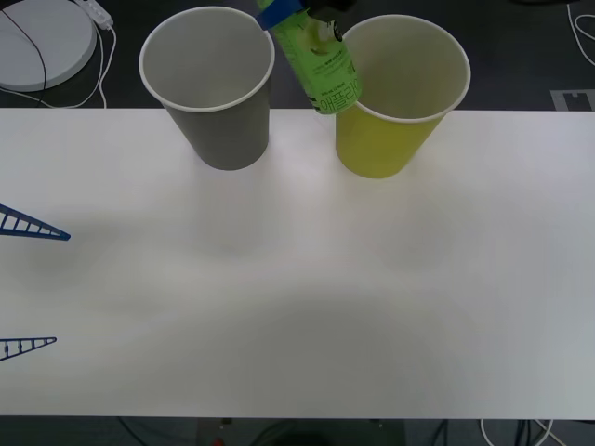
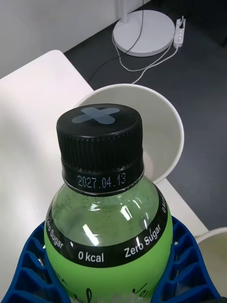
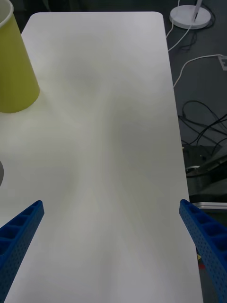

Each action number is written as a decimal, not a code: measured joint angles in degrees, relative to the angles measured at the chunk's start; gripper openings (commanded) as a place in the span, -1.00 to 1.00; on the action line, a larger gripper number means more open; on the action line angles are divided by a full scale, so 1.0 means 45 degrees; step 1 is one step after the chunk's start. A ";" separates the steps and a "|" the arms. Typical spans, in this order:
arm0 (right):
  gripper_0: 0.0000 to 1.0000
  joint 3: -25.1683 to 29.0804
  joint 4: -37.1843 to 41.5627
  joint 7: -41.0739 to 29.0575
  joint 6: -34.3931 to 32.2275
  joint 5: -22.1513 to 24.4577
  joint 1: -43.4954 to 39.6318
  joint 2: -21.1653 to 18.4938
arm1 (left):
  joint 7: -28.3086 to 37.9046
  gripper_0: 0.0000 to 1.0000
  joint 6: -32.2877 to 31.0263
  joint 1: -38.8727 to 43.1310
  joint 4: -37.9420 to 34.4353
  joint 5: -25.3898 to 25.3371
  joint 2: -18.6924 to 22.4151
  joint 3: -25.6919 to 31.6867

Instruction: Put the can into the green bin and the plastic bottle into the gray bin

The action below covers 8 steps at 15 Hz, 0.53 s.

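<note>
**Bottle held aloft between the two cups**

Nearest, at the table's left edge, the left gripper (image 1: 20,283) waits with its blue ribbed fingers (image 3: 19,236) spread wide and nothing between them; the bare white table (image 1: 297,297) stretches out ahead of the fingertips.

Farther on, the right gripper (image 1: 296,13) holds the small clear plastic bottle of green drink (image 1: 323,65) with a green label and black cap (image 2: 100,137); its blue ribbed fingers (image 2: 189,270) are closed against the two sides of the bottle's body, below the black band reading "0 kcal" and "Zero Sugar"; the capped end points away from the fingers.

In the front view the bottle hangs tilted in the air, off the table, between the two cups at the far edge; just beyond the cap in the right wrist view lies the open pale mouth of the large gray tapered paper cup (image 1: 218,102); the large yellow-green tapered paper cup (image 1: 395,111) stands just beside the bottle on the other side; both cups stand upright.
</note>
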State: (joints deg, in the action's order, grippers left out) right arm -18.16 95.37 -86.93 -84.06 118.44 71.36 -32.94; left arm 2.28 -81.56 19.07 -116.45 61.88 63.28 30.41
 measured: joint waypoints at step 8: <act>-1.00 -0.0369 -0.3007 0.0000 0.0004 0.1886 0.1695 0.1900 | 0.0000 1.00 0.0000 0.0000 0.0000 0.0000 0.0000 0.0000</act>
State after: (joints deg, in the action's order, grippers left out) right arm -19.82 81.84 -86.93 -84.04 126.92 78.99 -24.39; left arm 2.29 -81.56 19.07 -116.46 61.88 63.28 30.41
